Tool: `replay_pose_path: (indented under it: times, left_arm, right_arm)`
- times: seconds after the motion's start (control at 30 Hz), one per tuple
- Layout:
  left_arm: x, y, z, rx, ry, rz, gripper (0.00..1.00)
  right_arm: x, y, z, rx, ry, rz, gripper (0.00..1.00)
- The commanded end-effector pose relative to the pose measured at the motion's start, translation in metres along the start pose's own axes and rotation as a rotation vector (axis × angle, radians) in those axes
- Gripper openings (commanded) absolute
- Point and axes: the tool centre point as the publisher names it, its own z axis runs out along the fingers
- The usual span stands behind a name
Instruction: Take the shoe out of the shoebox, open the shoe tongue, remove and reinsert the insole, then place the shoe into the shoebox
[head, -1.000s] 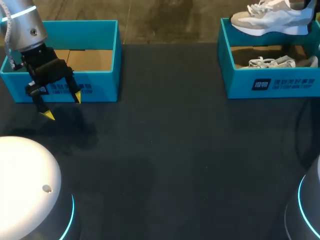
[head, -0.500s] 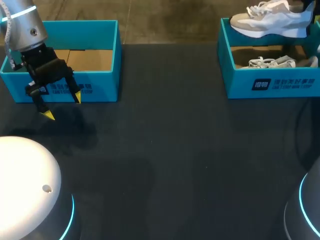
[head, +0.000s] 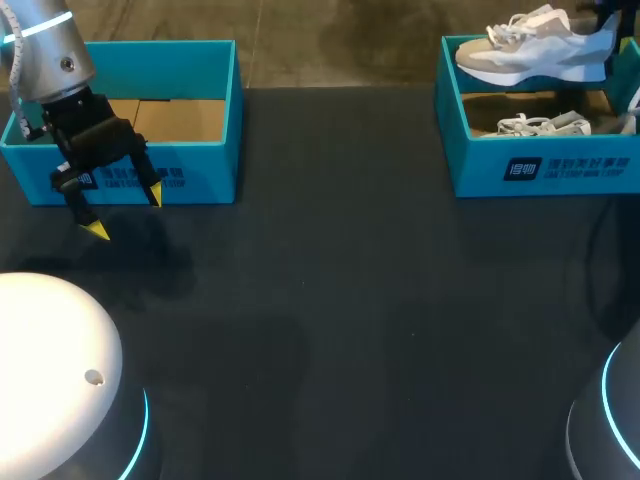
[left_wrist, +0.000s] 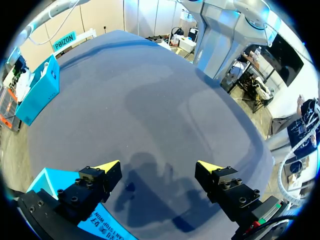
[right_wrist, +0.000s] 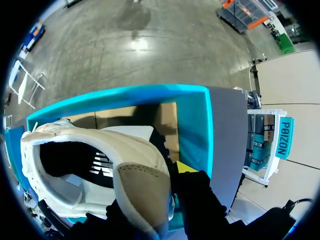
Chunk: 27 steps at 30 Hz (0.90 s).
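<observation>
A white and beige shoe hangs over the right teal shoebox, toe pointing left. In the right wrist view my right gripper is shut on the heel of the shoe, one yellow fingertip showing beside the heel, with the box's open inside below. A second white shoe lies inside that box. My left gripper stands open and holds nothing, well above the table in front of the left teal box. The left wrist view shows the left gripper over bare dark table.
The left teal box holds nothing, its brown cardboard floor showing. A corner of the left box sits just under the left fingers. A dark table surface stretches between the two boxes. The arm bases fill the near corners.
The shoe in my right gripper has shifted a little left and down over the right box. The left arm has not moved.
</observation>
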Motion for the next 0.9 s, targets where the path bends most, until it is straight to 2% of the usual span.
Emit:
replay_pose_path:
  times: [0.03, 0.33, 0.63, 0.9]
  left_arm:
    - [0.001, 0.0, 0.0, -0.003, 0.0, 0.0, 1.0]
    - [0.001, 0.0, 0.0, -0.003, 0.0, 0.0, 1.0]
    - [0.001, 0.0, 0.0, -0.003, 0.0, 0.0, 1.0]
    - [0.001, 0.0, 0.0, -0.003, 0.0, 0.0, 1.0]
  right_arm:
    - [0.006, -0.009, 0.005, -0.035, -0.009, 0.002, 0.0]
    - [0.002, -0.005, 0.016, -0.02, 0.003, 0.026, 0.0]
    - [-0.005, -0.008, 0.001, -0.04, 0.018, 0.047, 0.0]
    - [-0.011, -0.003, 0.01, -0.032, -0.01, 0.041, 0.0]
